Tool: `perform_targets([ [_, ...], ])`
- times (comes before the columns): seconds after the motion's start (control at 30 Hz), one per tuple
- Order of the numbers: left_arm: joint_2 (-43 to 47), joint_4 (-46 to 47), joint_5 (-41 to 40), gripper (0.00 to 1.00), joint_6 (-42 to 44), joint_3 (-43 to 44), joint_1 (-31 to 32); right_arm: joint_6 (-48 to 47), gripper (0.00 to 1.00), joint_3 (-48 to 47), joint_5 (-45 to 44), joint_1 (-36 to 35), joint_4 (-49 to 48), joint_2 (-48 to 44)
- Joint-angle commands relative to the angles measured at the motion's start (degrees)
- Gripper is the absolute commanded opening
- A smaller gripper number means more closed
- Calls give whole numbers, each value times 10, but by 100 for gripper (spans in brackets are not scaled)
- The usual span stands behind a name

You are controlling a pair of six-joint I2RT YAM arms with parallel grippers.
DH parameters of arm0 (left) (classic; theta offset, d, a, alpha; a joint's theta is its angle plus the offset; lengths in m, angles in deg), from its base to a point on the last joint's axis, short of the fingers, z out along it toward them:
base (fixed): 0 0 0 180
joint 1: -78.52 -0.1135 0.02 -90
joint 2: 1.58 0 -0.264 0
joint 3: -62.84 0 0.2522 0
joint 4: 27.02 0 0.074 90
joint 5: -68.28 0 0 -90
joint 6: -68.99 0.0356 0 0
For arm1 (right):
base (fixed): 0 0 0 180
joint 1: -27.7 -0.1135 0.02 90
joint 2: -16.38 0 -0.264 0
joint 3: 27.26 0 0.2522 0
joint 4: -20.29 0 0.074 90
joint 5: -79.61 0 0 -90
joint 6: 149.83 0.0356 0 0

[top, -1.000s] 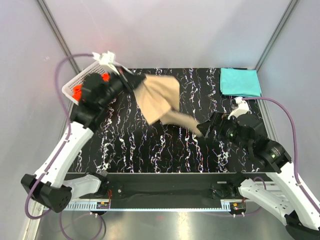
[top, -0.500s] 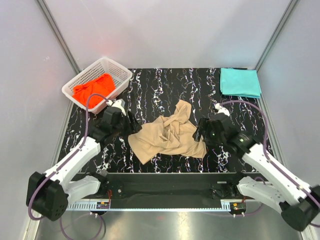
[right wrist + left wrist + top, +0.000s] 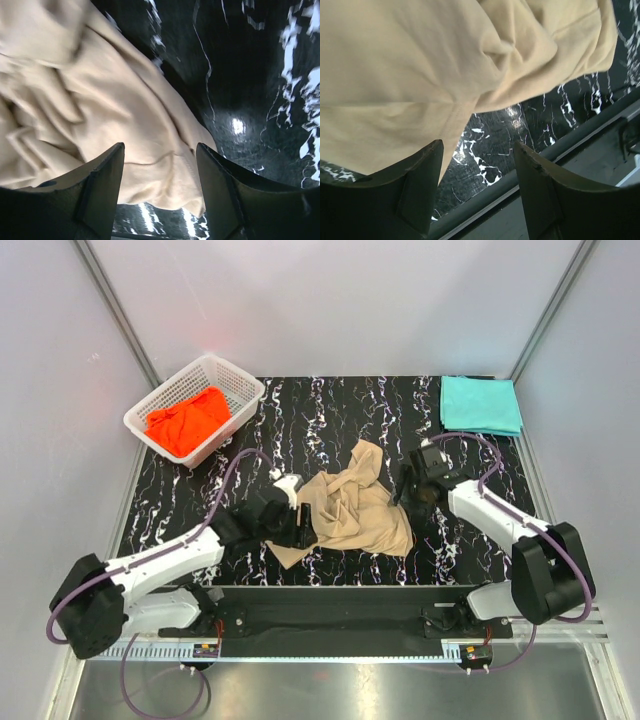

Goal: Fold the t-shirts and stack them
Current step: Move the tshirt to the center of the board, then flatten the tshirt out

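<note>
Now you see the tan t-shirt (image 3: 345,510) lying crumpled on the bench (image 3: 330,405), where a second ago it hung in the air from your left hand. Your left hand (image 3: 306,529) sits at its near-left edge, fingers apart, gripping nothing. Your right hand (image 3: 411,491) is at its right edge, fingers spread over cloth. The white lattice basket (image 3: 243,380) holds the orange-red t-shirt (image 3: 185,420); the teal t-shirt (image 3: 480,403) lies folded in the far right corner.
</note>
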Motion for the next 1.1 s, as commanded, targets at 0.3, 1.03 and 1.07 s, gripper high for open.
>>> perform_targets([
  [0.3,-194,75,-67,68,34,111,40,-25,70,122,68,1,-99,-28],
  [1.03,8,-315,-327,0,66,476,-67,-63,0,-174,-100,7,151,-240],
  [1.07,9,-327,-341,0,66,489,-68,-71,0,-191,-106,6,161,-258],
])
